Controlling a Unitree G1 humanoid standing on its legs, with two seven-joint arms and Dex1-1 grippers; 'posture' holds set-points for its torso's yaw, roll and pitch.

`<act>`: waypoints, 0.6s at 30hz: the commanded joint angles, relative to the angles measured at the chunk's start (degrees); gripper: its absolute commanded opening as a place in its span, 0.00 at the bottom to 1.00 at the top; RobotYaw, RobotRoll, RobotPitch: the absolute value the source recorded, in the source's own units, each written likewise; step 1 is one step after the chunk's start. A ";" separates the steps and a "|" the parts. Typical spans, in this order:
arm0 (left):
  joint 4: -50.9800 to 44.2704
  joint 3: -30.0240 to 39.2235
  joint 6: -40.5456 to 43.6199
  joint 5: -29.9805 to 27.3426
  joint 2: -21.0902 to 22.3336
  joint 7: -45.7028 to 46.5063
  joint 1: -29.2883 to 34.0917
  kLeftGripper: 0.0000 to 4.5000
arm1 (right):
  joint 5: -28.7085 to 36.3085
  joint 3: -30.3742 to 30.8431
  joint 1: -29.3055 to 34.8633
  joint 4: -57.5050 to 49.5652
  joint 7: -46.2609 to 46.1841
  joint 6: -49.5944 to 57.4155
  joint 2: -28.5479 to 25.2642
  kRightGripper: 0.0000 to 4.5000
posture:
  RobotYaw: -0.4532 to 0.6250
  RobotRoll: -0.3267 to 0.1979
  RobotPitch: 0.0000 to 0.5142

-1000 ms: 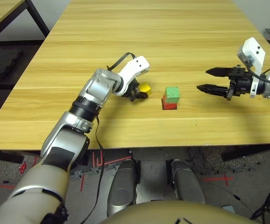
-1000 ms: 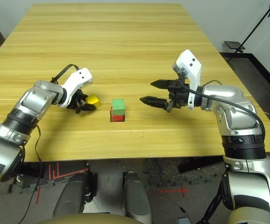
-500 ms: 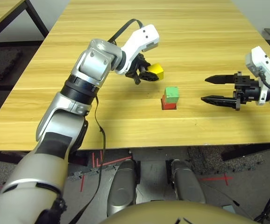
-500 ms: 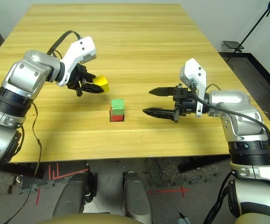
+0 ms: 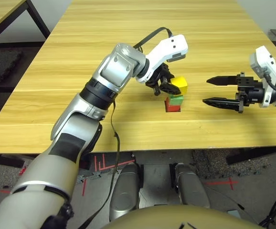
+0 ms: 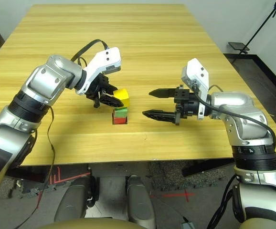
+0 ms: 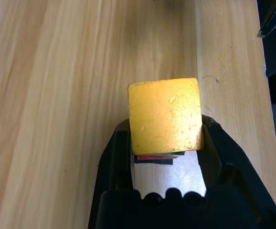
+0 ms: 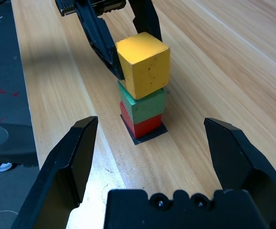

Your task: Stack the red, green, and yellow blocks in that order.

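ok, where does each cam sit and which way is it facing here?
Left eye: on the head, looking down at the table; both silver forearms in frame, left gripper holding the yellow block.
Right eye: the same head camera's other eye, same scene.
Left wrist: looks along its own fingers, down onto the yellow block.
Right wrist: looks between its own open fingers at the red block, green block and yellow one.
Shared: all show the yellow block.

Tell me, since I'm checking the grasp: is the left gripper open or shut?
Shut on the yellow block: the left gripper has a black finger pressed against each side of it, above the green block.
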 commanded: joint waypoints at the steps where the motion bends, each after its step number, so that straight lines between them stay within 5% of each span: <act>1: 0.89 -0.97 -1.22 0.39 0.34 -0.59 -0.04 0.43 | 1.22 -1.20 1.03 -1.05 -0.68 0.47 0.16 1.00 | 0.35 0.55 0.19; 13: 1.60 -1.15 -2.31 0.32 -0.40 -0.40 0.59 0.43 | 1.17 -1.83 1.59 -1.25 -2.02 0.73 0.79 1.00 | 0.34 0.56 0.19; 18: 1.85 -0.05 -2.90 0.37 -1.74 1.51 0.77 0.81 | 0.91 -2.08 1.83 -0.33 -2.09 0.10 0.68 1.00 | 0.35 0.55 0.17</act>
